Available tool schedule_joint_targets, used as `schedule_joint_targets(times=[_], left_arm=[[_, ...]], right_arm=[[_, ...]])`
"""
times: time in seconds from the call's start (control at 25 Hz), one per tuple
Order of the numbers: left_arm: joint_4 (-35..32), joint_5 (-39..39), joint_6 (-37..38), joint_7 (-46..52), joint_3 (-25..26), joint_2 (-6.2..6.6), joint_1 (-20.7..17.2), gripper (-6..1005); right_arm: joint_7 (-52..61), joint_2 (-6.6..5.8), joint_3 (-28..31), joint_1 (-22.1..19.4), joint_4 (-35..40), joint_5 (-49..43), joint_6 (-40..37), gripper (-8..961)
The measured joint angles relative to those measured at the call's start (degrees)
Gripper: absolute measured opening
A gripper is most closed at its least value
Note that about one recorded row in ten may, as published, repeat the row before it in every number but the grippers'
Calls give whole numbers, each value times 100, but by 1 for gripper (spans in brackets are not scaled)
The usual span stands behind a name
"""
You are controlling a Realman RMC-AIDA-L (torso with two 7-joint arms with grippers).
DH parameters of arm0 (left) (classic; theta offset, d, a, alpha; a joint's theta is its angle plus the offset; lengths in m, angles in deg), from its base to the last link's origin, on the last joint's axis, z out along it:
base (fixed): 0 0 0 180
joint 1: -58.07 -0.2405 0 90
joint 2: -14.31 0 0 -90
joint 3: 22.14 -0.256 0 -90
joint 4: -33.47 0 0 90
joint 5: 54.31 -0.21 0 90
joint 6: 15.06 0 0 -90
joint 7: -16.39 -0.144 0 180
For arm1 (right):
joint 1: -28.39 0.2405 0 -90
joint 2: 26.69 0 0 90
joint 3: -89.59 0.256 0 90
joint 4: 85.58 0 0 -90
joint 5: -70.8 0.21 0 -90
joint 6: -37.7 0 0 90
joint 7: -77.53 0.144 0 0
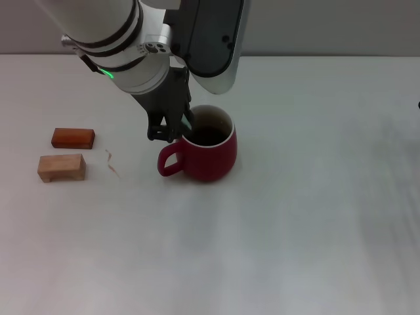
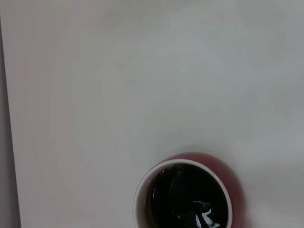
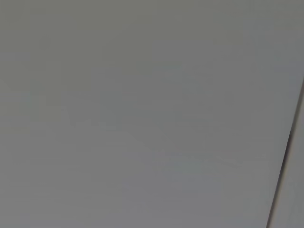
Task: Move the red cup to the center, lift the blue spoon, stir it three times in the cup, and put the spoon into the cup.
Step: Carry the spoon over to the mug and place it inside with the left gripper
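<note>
The red cup [image 1: 209, 155] stands upright near the table's middle, its loop handle pointing toward the left front. My left gripper [image 1: 167, 133] hangs over the cup's left rim, just above the handle. It is shut on the blue spoon [image 1: 189, 121], whose slim pale handle slants down from the fingers into the cup. In the left wrist view the cup [image 2: 233, 184] is seen from above, with a grey metal glint [image 2: 202, 214] in its dark inside. The right gripper is out of view.
Two small wooden blocks lie at the left: a reddish one [image 1: 73, 138] and a pale one [image 1: 62, 167]. A small scrap [image 1: 112, 163] lies between them and the cup. The white table [image 1: 295, 230] stretches to the front and right.
</note>
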Motion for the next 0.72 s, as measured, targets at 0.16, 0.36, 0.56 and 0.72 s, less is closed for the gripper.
schedule_joint_targets(times=[0.16,0.36,0.56,0.72], left_arm=[[-43,154,-9,14,-28,-12,-3,172],[-48,313,-121,-26,-34,-15,-6,172],[28,373,-402,-101,-47,-16,-4,172],[111,320,-488,-110,-46,-16,19,172]], right_arm=[[0,1,0,0,-3,0,0,30],[-1,8,0,0,-4,0,0,29],[-2,9,0,0,-3,0,0,29],[-3,9,0,0,-4,0,-8,29]])
